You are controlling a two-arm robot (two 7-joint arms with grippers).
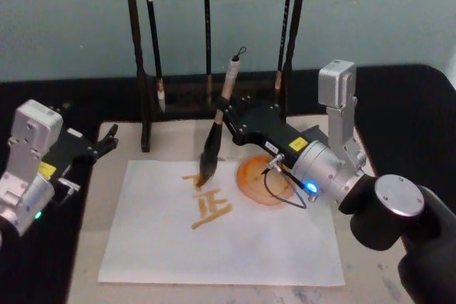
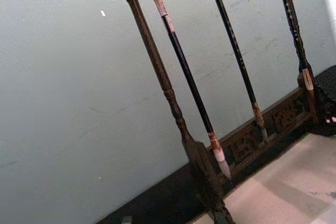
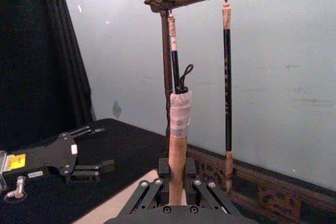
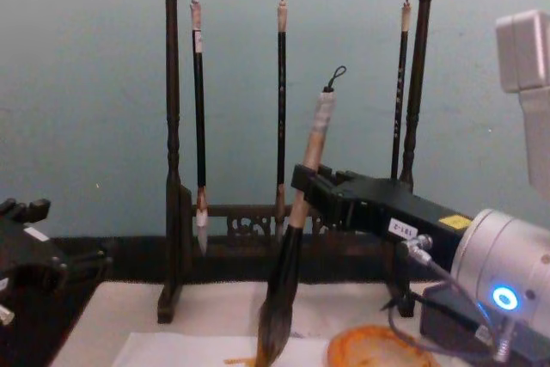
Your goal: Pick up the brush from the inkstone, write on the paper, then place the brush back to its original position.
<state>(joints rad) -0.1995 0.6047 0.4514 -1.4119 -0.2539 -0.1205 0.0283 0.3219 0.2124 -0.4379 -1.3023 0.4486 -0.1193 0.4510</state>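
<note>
The brush [image 1: 214, 140] leans nearly upright, and my right gripper [image 1: 223, 112] is shut on its pale handle [image 3: 178, 145]. Its dark tuft [image 4: 277, 324] points down, with the tip touching the paper [image 1: 271, 247] at the top of the orange strokes [image 1: 208, 206]. The inkstone [image 1: 255, 183], a round orange-stained dish, lies just right of the tip, partly under the right arm; its rim also shows in the chest view [image 4: 378, 348]. Off the mat at the far left, my left gripper [image 1: 105, 142] is parked with its fingers apart.
A dark wooden rack [image 4: 172, 169] with three slim hanging brushes [image 4: 281, 109] stands right behind the paper, close to the held brush's top. A cream mat [image 1: 171, 144] lies under the sheet. Black cloth [image 1: 406, 105] covers the table around it.
</note>
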